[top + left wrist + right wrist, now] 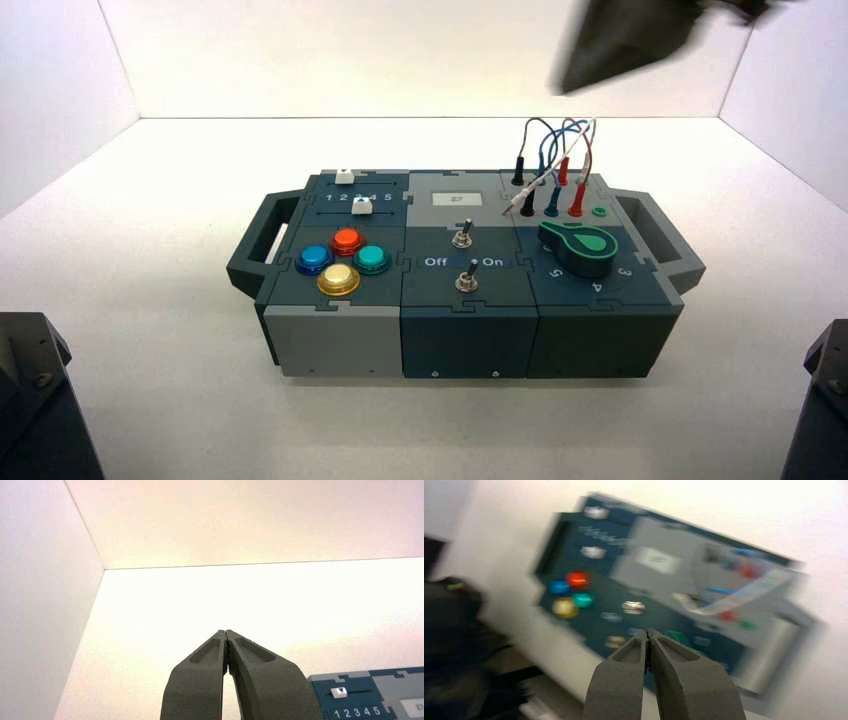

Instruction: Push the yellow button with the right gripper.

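The yellow button (338, 279) sits nearest the front in a cluster of round buttons on the left part of the box (470, 340). It also shows in the right wrist view as the yellow button (564, 607). My right gripper (563, 84) hangs high above the box's back right, over the wires, far from the button. Its fingers meet at the tip, so the right gripper (647, 632) is shut on nothing. My left gripper (226, 631) is shut and empty, off the box's left side near the sliders.
Around the yellow button are an orange-red button (346, 239), a blue button (313, 258) and a teal button (372, 259). Two toggle switches (462, 238) stand mid-box. A green knob (579, 246) and looped wires (555, 150) fill the right part. Handles (255, 245) jut from both ends.
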Robot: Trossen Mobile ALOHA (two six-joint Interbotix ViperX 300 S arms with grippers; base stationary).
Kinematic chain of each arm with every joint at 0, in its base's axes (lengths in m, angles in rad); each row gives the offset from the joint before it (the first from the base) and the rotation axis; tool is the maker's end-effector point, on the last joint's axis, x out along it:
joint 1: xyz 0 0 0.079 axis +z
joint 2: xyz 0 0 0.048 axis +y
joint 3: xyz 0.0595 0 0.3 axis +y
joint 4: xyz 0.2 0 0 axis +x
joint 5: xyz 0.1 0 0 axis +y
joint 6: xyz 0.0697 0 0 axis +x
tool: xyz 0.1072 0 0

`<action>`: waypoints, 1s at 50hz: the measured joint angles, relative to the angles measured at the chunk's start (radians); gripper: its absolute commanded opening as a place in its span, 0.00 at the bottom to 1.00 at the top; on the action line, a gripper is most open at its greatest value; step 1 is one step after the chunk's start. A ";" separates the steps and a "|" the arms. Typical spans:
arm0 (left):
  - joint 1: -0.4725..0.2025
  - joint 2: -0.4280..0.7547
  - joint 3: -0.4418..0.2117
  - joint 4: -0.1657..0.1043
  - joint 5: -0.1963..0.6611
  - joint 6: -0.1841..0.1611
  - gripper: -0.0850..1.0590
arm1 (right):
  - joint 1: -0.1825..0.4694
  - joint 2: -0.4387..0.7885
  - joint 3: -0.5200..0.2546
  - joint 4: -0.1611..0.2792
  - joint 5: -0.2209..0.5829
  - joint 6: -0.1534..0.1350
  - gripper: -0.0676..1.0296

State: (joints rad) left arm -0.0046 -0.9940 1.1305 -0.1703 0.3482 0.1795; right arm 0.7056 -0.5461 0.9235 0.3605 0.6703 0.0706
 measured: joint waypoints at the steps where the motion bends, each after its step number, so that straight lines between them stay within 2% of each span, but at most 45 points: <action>1: 0.002 0.000 0.000 0.002 0.000 -0.002 0.05 | 0.000 0.000 0.000 0.000 0.000 0.000 0.04; 8: 0.006 0.000 0.000 0.002 0.002 -0.002 0.05 | 0.075 0.112 -0.069 0.051 0.000 0.000 0.04; 15: 0.006 0.002 0.000 0.002 0.000 0.000 0.05 | 0.181 0.247 -0.147 0.098 0.002 0.002 0.04; 25: 0.008 0.002 0.000 0.002 0.000 0.000 0.05 | 0.278 0.442 -0.256 0.121 0.029 0.002 0.04; 35: 0.008 0.002 0.000 0.002 0.002 -0.002 0.05 | 0.305 0.581 -0.336 0.124 0.094 0.002 0.04; 50: 0.009 -0.002 0.000 0.000 0.002 -0.002 0.05 | 0.305 0.657 -0.411 0.124 0.198 0.000 0.04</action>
State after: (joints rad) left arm 0.0046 -0.9956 1.1305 -0.1703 0.3497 0.1779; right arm 1.0109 0.1104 0.5123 0.4847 0.8682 0.0706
